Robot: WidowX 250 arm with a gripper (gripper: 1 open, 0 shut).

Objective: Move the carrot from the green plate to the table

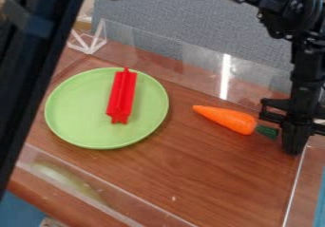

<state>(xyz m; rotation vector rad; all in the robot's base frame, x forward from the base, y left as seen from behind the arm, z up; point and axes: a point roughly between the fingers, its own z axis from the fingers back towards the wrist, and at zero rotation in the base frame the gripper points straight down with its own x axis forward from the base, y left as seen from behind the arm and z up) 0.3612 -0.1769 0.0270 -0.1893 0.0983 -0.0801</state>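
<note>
**Risk: closed gripper knocking the carrot**

The carrot [227, 121] lies on the table [165, 188], at 3 o'clock from the green plate [76, 117]. The gripper [294, 142], jaws closed and empty, stands at the stem end. Any sideways motion could roll the carrot toward the acrylic wall.

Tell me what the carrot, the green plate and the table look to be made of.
Carrot: probably moulded plastic, smooth matte orange with a darker green stem tip.
Green plate: likely plastic, one even light-green colour, flat with a slight sheen.
Table: wood or wood-look laminate, reddish-brown grain under a glossy, reflective finish.
</note>
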